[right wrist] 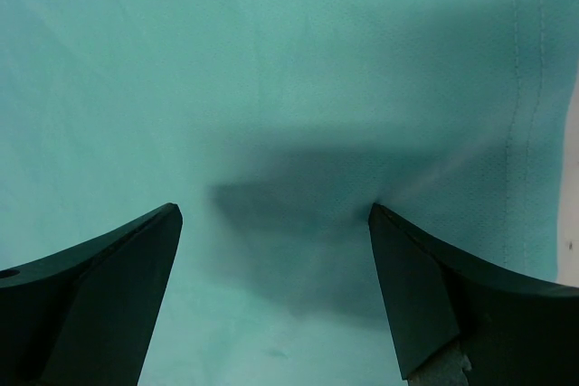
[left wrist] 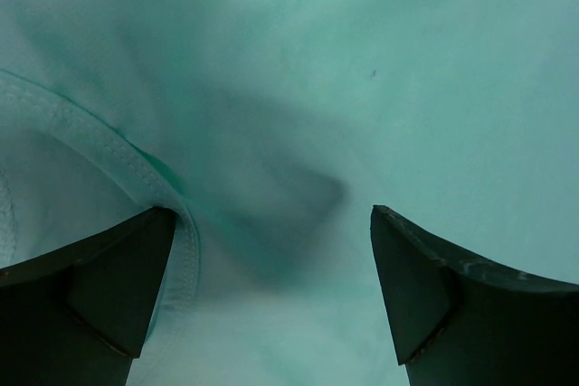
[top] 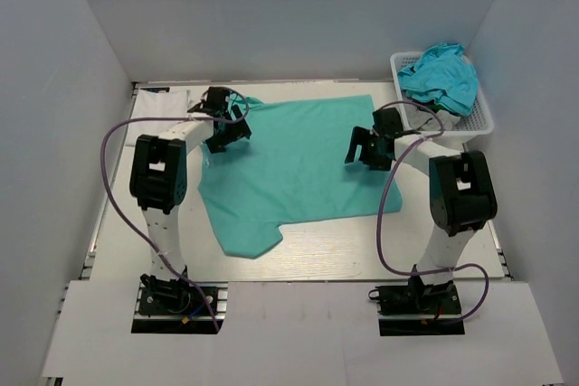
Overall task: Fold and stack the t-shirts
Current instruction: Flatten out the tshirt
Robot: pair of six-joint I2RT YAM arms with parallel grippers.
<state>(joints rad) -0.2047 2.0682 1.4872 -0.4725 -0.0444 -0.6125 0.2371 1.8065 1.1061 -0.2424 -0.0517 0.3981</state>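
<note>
- Mint-green t-shirt [top: 298,160] lies spread flat on the table [top: 362,246], its long axis left to right: collar [left wrist: 99,142] left, hem [right wrist: 520,88] right, one sleeve toward the near edge.
- Left gripper [left wrist: 271,219]: jaws wide apart at the collar, grasping nothing.
- Right gripper [right wrist: 276,214]: jaws wide apart near the hem, grasping nothing.
- Turquoise-blue t-shirt [top: 439,74] is heaped in the white basket [top: 484,124], far right.

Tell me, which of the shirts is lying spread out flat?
The mint-green cloth t-shirt on the table; the turquoise-blue shirt sits crumpled in the white lattice basket.

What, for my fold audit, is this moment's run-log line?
left pincer open over mint t-shirt | right pincer open over same shirt | turquoise t-shirt in basket
</note>
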